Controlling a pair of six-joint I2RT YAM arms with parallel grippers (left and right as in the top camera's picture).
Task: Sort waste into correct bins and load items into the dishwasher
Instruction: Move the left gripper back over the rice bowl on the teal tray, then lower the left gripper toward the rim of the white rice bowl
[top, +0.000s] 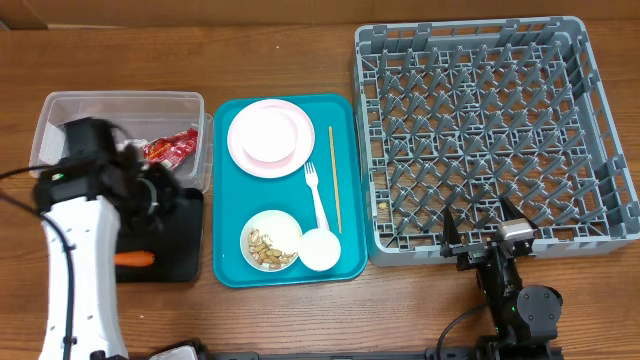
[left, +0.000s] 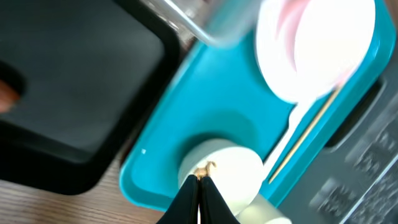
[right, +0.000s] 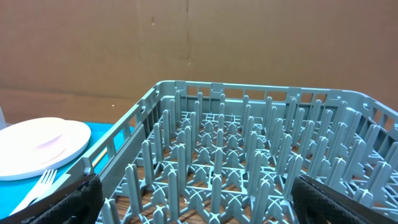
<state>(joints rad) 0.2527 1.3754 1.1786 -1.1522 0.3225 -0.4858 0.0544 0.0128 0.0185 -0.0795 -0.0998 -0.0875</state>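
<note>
Red wrapper (top: 171, 147) lies in clear tub (top: 120, 97), orange carrot (top: 134, 258) on black tray (top: 186, 250).

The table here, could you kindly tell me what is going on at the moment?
Two robot arms are clearing up a meal. The left gripper, fingers shut, hangs by the black tray, which holds a carrot; a red wrapper lies in the clear tub. The plate, bowl of scraps, cup, fork and chopstick are on the teal tray. The right gripper sits open at the near edge of the dish rack, which holds no dishes yet.
</note>
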